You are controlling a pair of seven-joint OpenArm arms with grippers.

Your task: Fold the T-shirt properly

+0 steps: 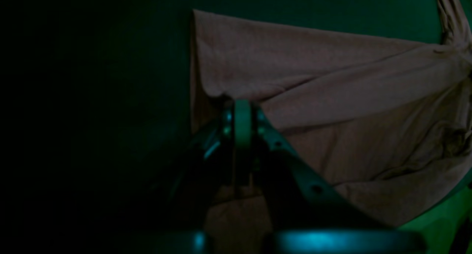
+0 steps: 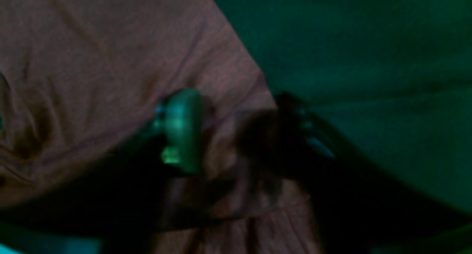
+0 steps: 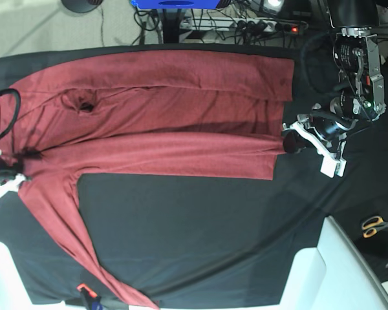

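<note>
The maroon T-shirt (image 3: 161, 116) lies spread across the black table cover (image 3: 200, 219), its lower body doubled over into a long band. One long sleeve (image 3: 71, 239) trails toward the front edge. My left gripper (image 3: 288, 142) is at the hem end on the right. In the left wrist view its fingers (image 1: 242, 110) are pressed together on a pinch of the T-shirt (image 1: 313, 80), which stretches away in taut folds. My right gripper (image 2: 236, 132) is at the shoulder end (image 3: 6, 175). Its fingers stand apart over the T-shirt (image 2: 110, 62), with bunched cloth between them; the view is blurred.
Orange-handled scissors (image 3: 375, 225) lie off the cloth at the right. White panels (image 3: 323, 271) rise at the front right and front left corners. A small orange and black object (image 3: 84, 294) sits by the sleeve's cuff. Cables and a power strip (image 3: 246, 26) run behind the table.
</note>
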